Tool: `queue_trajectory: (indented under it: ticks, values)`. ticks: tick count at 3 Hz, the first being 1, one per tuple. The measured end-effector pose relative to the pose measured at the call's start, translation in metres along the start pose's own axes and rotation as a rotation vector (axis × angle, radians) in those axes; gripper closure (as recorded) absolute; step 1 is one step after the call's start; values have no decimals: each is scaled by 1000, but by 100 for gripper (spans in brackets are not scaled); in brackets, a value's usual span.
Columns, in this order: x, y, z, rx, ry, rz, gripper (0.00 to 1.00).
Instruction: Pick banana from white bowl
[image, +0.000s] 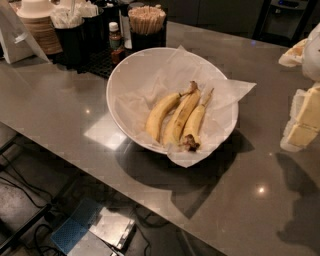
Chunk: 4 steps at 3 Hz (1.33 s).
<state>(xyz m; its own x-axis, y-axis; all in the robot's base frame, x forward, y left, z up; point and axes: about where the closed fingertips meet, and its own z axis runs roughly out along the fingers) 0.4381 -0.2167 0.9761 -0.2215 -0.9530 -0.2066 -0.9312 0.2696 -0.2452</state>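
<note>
The white bowl stands mid-counter, lined with crinkled white paper, and holds three yellow bananas side by side. The banana is the middle one, the thickest and longest, with fine brown speckles. A curved, smoother banana lies to its left. A slim banana with a mushy brown end lies to its right. My gripper shows as pale blocks at the right edge of the view, well to the right of the bowl and apart from it.
The grey counter runs diagonally, with its front edge dropping to a floor with cables. Behind the bowl stand black holders with stirrers, a small sauce bottle and a stack of paper bowls.
</note>
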Motion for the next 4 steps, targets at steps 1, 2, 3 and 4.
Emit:
queue_trajectory:
  ticks: [1,2,3,4]
  values:
    - [0,0,0,0,0,0,0]
    - [-9,-1,-4,18,-16,-32,0]
    - [-44,0,-17,61,-73,-174,0]
    - [-83,4,-22,69,-109,-391,0]
